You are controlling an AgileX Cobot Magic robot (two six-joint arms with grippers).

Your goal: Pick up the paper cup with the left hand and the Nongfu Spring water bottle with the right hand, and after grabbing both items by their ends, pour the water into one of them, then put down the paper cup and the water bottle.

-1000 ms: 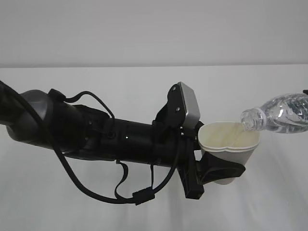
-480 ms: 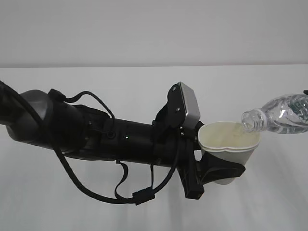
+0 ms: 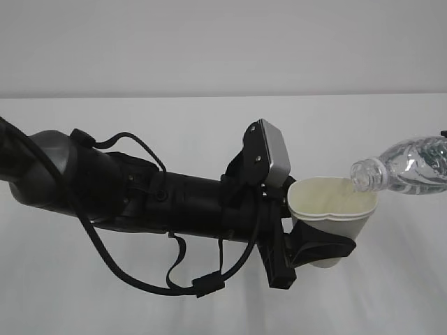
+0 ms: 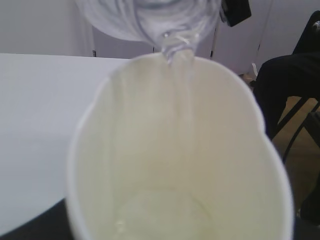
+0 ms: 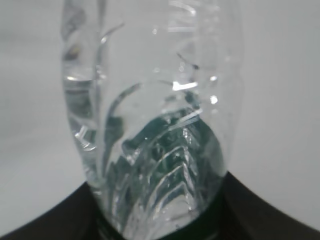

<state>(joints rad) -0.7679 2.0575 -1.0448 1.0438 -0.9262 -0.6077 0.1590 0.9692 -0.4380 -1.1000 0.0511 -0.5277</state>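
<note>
The paper cup [image 3: 334, 209] is the fixed point here: it sits upright in the air above the white table [image 3: 140, 300], clamped low on its wall by the left hand [image 3: 318, 250], whose black fingers have closed partway around it and pressed the rim into a slightly lobed oval. Gripping near the base leaves the mouth free and keeps the fingers clear of any spill. Just to the right of the cup and a little above its rim, the Nongfu Spring water bottle [image 3: 408, 165] lies tipped nearly flat, its open neck hanging over the cup's far edge so that the flow lands inside. The left wrist view shows a thin clear stream [image 4: 179, 90] running down the cup's inner wall and a shallow pool gathering at the bottom, so the pour looks to be under way and the cup is far from full. The right hand's dark fingers [image 5: 50, 220] show below the bottle's base, apparently closed around that end, though the close, blurred view hides the contact itself.
</note>
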